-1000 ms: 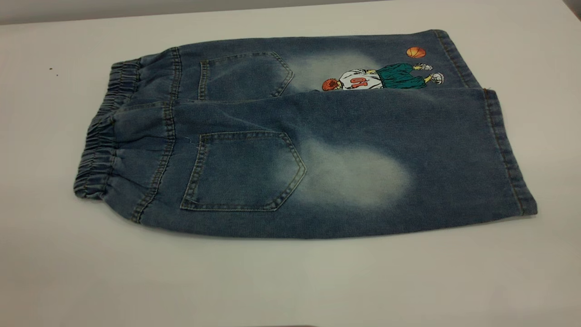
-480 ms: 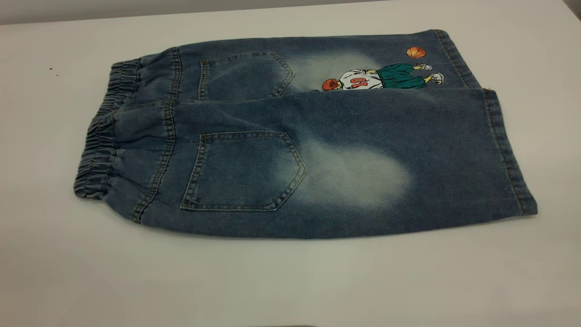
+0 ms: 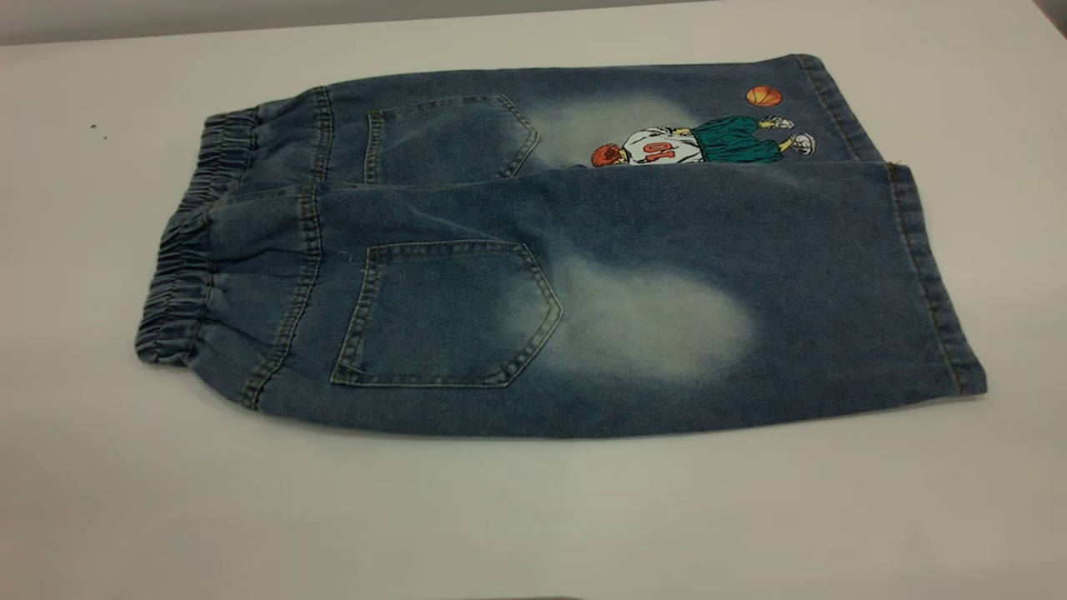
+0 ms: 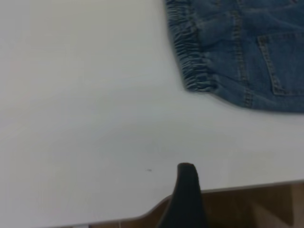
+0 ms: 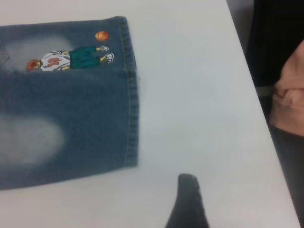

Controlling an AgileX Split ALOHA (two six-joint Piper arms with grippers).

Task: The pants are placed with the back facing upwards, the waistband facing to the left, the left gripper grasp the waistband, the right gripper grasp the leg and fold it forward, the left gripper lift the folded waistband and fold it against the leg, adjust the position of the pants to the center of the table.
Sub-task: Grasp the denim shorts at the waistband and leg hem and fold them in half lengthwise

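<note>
The blue denim pants (image 3: 533,250) lie flat on the white table (image 3: 500,517), back pockets up, with the elastic waistband (image 3: 179,275) at the left. The plain leg (image 3: 750,275) with a pale patch is nearest the front; the leg with the cartoon print (image 3: 692,142) lies behind it. Neither gripper shows in the exterior view. A black tip of my left gripper (image 4: 186,190) hangs above the table's front edge, well short of the waistband (image 4: 190,52). A black tip of my right gripper (image 5: 187,199) hovers over bare table, off the hem of the leg (image 5: 132,118). Neither touches the cloth.
The table's front edge (image 4: 247,183) runs just past the left gripper, with brown floor below. At the table's right side there is a person's peach-coloured sleeve (image 5: 289,99) and dark clothing. Bare tabletop surrounds the pants on all sides.
</note>
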